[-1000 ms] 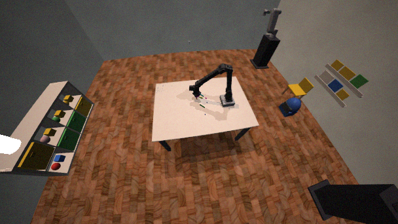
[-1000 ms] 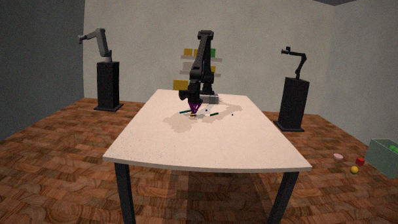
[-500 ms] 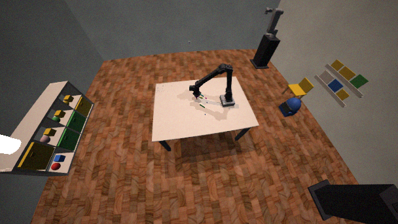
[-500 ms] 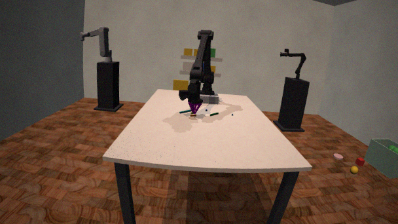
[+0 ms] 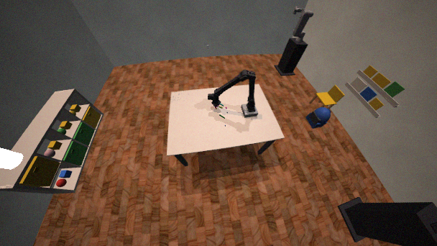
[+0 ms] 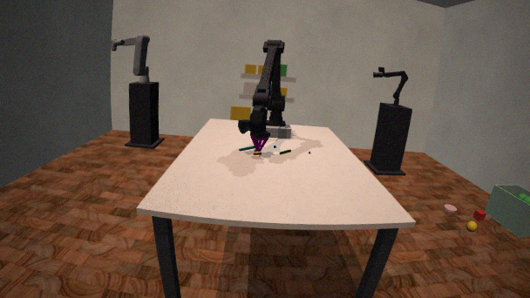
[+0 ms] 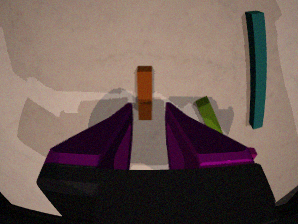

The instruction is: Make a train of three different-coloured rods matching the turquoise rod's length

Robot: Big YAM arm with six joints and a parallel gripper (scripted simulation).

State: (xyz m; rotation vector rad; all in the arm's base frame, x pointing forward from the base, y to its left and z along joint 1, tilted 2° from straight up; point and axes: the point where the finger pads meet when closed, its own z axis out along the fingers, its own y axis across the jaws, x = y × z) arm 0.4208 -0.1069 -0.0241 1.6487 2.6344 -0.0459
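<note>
Parted jaws hover over the pale table (image 5: 194, 131) (image 6: 279, 193) (image 7: 65, 60).

Room reads as robotics lab, with playroom touches. Black robot arm (image 5: 252, 93) (image 6: 271, 76) mounted on plain pale table (image 5: 194, 131) (image 6: 279, 193). More arms on dark pedestals (image 5: 292, 56) (image 6: 144, 112) standing near bare grey walls. Wood-block floor (image 5: 144, 196) (image 6: 78, 228). Low white cabinet (image 5: 39, 116) with yellow and green doors, blocks and balls in open compartments. Small yellow chair (image 5: 327, 98); coloured panels on wall ledges (image 5: 374, 89) (image 6: 268, 77). Pale green bin (image 6: 507, 213) beside toys on floor.
</note>
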